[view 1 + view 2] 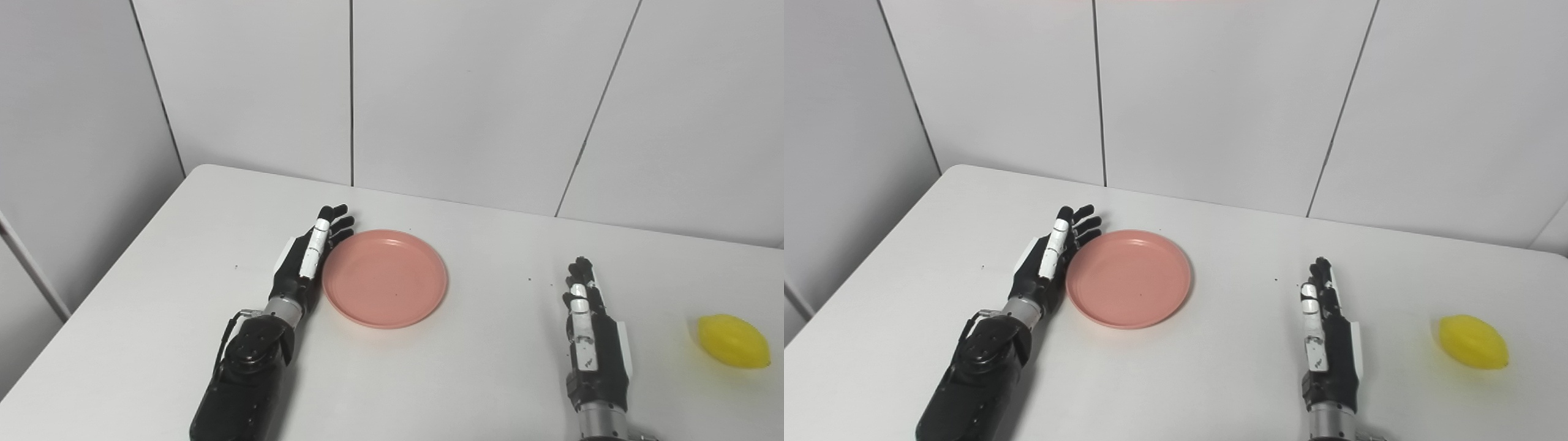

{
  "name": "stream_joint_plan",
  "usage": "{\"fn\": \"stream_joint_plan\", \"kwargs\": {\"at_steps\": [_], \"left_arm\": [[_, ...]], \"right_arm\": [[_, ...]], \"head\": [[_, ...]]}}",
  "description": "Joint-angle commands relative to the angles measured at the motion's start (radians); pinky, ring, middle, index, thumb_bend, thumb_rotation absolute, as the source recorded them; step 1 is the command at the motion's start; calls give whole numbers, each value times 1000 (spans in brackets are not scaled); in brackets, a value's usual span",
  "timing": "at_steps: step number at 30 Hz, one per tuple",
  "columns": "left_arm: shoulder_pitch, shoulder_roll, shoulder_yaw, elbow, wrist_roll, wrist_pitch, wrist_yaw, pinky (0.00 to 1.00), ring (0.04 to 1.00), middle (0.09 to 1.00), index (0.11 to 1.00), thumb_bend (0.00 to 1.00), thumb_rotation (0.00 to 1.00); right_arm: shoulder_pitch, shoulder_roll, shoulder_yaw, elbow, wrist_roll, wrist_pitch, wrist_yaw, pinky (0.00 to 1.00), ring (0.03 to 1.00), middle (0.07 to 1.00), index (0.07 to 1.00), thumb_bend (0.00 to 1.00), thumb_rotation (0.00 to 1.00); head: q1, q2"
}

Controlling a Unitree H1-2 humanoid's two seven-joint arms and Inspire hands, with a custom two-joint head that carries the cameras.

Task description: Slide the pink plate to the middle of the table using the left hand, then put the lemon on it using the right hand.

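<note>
The pink plate lies flat and empty on the white table, a little left of the middle. My left hand is open, on edge, with its palm side against the plate's left rim and fingers stretched toward the wall. The yellow lemon lies on the table at the far right. My right hand is open and empty, on edge, to the left of the lemon and apart from it.
The table's left edge runs diagonally at the left, and its back edge meets a white panelled wall. A stretch of bare tabletop lies between the plate and my right hand.
</note>
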Motion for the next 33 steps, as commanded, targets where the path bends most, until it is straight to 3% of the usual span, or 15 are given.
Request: {"fn": "stream_joint_plan", "kwargs": {"at_steps": [1, 11, 20, 29, 33], "left_arm": [[5, -26, -30, -21, 2, 22, -40, 901, 897, 893, 877, 791, 1000], [31, -71, -33, -59, -2, 24, -22, 902, 900, 897, 885, 790, 1000], [70, -120, -59, -90, 22, 7, -16, 898, 907, 907, 899, 764, 1000], [97, -179, -60, -95, 29, -58, -1, 894, 910, 907, 897, 736, 1000], [112, -200, -78, -106, 51, -83, -3, 964, 957, 954, 949, 738, 1000]], "right_arm": [[-40, 18, 10, -22, -9, -51, -6, 1000, 977, 955, 946, 728, 846], [-58, 29, 38, -1, -61, -41, -15, 1000, 1000, 973, 967, 748, 875], [-69, 35, 41, 3, -62, -38, -11, 1000, 1000, 977, 973, 743, 887], [-73, 35, 47, 1, -72, -42, -11, 1000, 984, 963, 956, 722, 887], [-70, 32, 50, -2, -73, -38, -8, 1000, 986, 964, 956, 726, 890]], "head": [[-21, 3], [-120, 13], [-125, 21], [-123, 25], [-123, 26]]}}
